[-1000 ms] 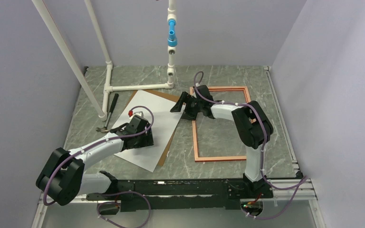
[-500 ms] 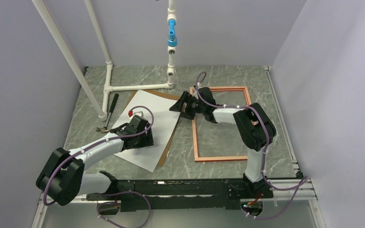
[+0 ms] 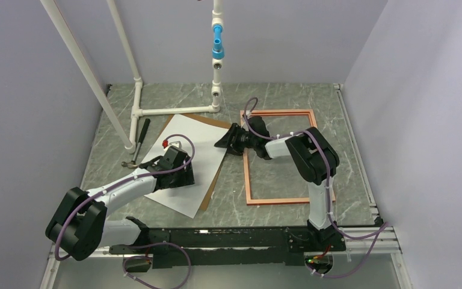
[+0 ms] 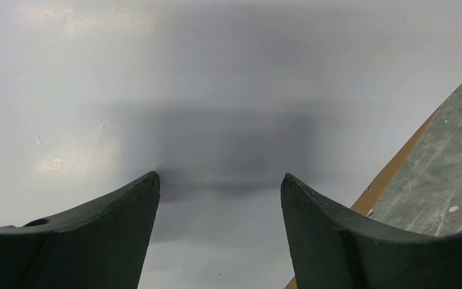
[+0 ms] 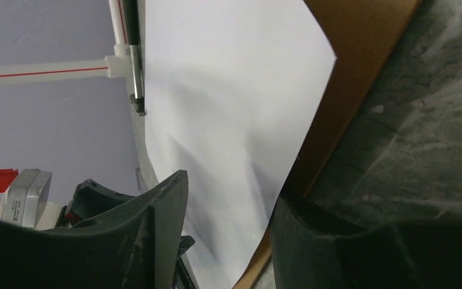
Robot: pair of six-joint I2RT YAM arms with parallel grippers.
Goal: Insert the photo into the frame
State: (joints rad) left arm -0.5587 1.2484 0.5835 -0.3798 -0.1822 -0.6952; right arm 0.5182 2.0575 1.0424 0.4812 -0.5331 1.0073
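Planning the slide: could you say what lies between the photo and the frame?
Top view: a strip of brown backing board, bare table, and the right gripper.

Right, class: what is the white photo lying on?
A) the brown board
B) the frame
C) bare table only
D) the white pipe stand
A: the photo lies flat on the board, whose brown edge shows past the photo's far and right sides.

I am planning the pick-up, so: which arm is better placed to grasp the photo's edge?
Right. The right gripper is at the photo edge facing the frame, fingers either side of it. The left gripper rests open on the sheet's middle.
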